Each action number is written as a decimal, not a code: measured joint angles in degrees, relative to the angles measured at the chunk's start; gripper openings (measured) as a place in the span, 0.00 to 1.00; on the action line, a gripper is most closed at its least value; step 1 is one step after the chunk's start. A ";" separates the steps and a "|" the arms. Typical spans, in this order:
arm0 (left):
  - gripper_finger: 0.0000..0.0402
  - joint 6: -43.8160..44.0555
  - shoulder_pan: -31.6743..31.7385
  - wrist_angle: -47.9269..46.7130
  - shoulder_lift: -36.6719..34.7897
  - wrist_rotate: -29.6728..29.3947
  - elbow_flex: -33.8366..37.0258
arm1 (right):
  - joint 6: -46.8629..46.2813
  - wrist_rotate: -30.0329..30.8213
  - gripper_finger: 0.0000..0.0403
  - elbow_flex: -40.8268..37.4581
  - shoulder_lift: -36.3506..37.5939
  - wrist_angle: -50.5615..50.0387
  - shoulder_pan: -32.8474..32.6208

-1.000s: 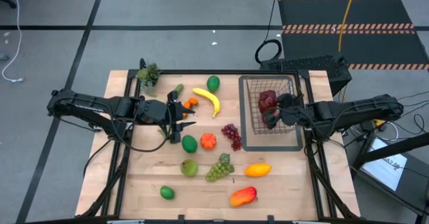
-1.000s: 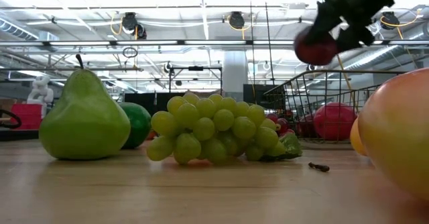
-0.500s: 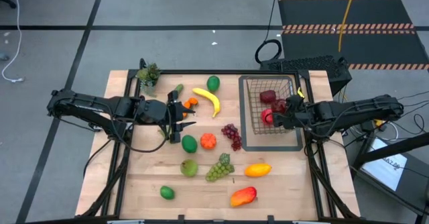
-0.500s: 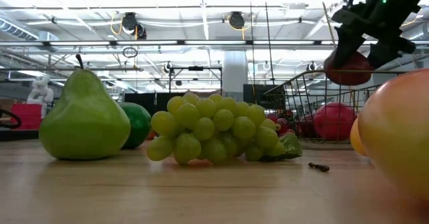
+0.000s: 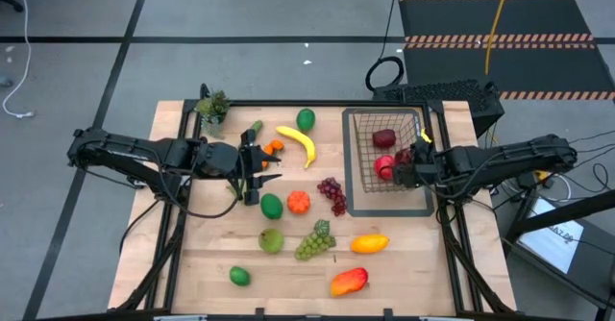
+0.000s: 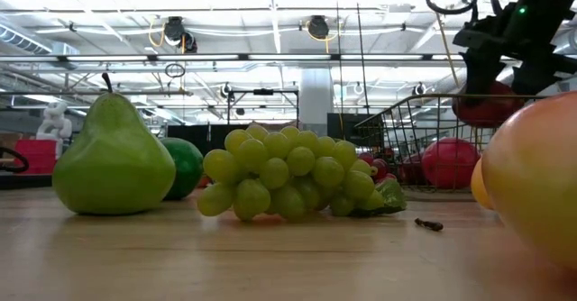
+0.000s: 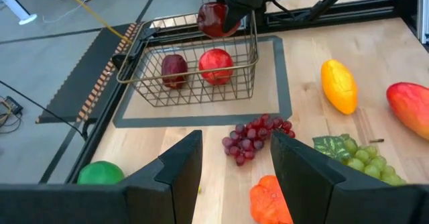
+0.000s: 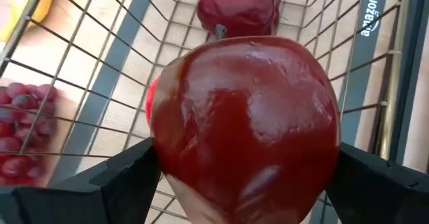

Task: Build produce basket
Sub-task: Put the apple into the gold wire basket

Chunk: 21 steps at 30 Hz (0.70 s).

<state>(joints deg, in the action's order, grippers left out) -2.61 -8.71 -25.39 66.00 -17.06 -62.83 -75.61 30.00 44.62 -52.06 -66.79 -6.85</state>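
Note:
The wire basket (image 5: 363,172) stands on a flat dark tray at the table's right, with a dark red apple (image 7: 174,70) and a bright red apple (image 7: 216,64) on its floor. My right gripper (image 5: 411,156) hangs over the basket's right side, shut on a third red apple (image 8: 248,123). My left gripper (image 7: 231,177) hovers open over the table's left half near a small orange (image 5: 275,148), touching nothing. Banana (image 5: 298,143), purple grapes (image 5: 332,194), green grapes (image 6: 288,175), a pear (image 6: 113,157) and mangoes lie loose on the wood. My right gripper pinches the red apple between its two fingers (image 8: 127,177), one on each of two opposite flanks (image 8: 167,150). The fingers come slanting down from the table's right side. The apple hangs clear at about the height of the basket's rim (image 6: 487,103), above the two apples inside.
A small potted plant (image 5: 213,105) stands at the far left corner. A cucumber (image 5: 255,129) and a lime (image 5: 306,119) lie along the far edge, a yellow mango (image 5: 369,243), a red-yellow mango (image 5: 349,281) and a lime (image 5: 239,276) near the front.
My right gripper has tipped to point more steeply down, rolled at the wrist, and sunk toward the basket while drawing a little toward the table's right edge. The apple has gone with it, from well above the rim down to about rim height.

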 joint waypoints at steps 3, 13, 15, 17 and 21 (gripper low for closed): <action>0.44 0.24 0.00 -0.01 0.00 0.02 0.00 | 0.19 0.00 0.88 0.00 -0.74 -0.04 0.00; 0.44 0.61 0.00 -0.04 0.00 0.02 0.00 | 3.01 -3.33 0.88 0.00 -2.87 0.84 0.00; 0.44 0.61 0.00 -0.04 0.00 0.02 0.00 | 3.68 -3.32 0.88 0.00 -3.50 0.90 -0.02; 0.44 0.84 0.00 -0.04 0.00 0.04 0.00 | 4.34 -3.24 0.88 0.00 -4.12 1.03 0.00; 0.44 1.32 0.00 -0.04 0.00 0.04 0.00 | 5.26 -3.23 0.92 0.00 -5.21 1.28 0.00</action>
<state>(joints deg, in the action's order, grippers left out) -1.29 -8.71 -25.43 66.00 -17.02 -62.83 -70.35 26.77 44.62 -57.27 -65.51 -6.85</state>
